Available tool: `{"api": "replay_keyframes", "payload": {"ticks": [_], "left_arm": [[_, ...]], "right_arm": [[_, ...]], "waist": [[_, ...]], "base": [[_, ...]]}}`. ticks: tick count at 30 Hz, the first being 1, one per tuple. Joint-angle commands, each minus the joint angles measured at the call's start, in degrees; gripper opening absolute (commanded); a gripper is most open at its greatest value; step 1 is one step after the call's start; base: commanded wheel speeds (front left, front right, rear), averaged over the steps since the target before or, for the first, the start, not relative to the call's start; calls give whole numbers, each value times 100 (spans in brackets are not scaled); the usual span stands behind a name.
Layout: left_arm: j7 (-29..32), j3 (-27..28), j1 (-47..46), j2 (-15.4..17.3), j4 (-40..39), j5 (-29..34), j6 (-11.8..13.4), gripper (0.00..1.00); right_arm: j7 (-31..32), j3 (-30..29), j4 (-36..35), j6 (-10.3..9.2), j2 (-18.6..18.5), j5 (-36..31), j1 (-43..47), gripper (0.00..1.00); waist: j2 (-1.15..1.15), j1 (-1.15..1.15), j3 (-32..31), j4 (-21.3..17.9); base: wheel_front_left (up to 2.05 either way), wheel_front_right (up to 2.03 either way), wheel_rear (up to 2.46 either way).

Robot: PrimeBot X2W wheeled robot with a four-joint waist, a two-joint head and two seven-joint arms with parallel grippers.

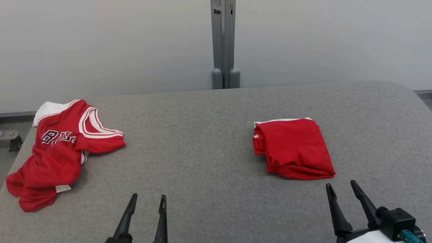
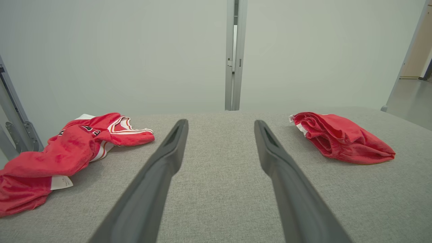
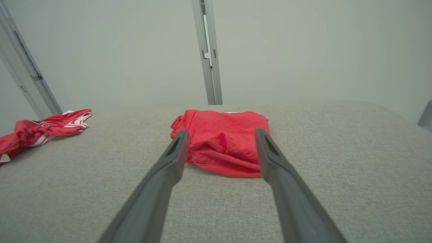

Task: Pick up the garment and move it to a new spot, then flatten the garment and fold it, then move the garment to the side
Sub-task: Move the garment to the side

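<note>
A crumpled red jersey with white trim and dark lettering lies at the table's left edge, also in the left wrist view and the right wrist view. A folded red garment rests on the right half, seen too as a red bundle from the left wrist. My left gripper hangs open near the front edge, its fingers over bare cloth. My right gripper is open just in front of the folded garment, apart from it.
The grey padded table spreads wide between the two garments. A grey post stands behind the far edge against a pale wall. A metal frame rises off the table's left side.
</note>
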Motion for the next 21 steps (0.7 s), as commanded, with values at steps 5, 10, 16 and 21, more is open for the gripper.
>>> {"api": "replay_keyframes", "payload": {"ticks": [5, 10, 16, 21], "left_arm": [[5, -98, -173, 12, -89, 79, -3, 100], [5, -250, -357, 12, -210, 127, -51, 100], [5, -322, -640, 13, -464, 216, -151, 100], [5, -381, -944, 12, -583, 264, -207, 100]], "right_arm": [[-15, -57, -81, 0, -13, 176, -155, 100], [-15, -93, 80, 0, -53, 403, -360, 100], [-15, -106, 353, -1, -259, 735, -916, 100], [-13, 57, 899, 0, -679, 1175, -1625, 100]], "waist": [[0, 0, 227, 46], [0, 0, 540, 163], [0, 0, 1153, 331], [0, 0, 1627, 450]], "base": [[0, 0, 0], [0, 0, 0], [0, 0, 0], [0, 0, 0]]}}
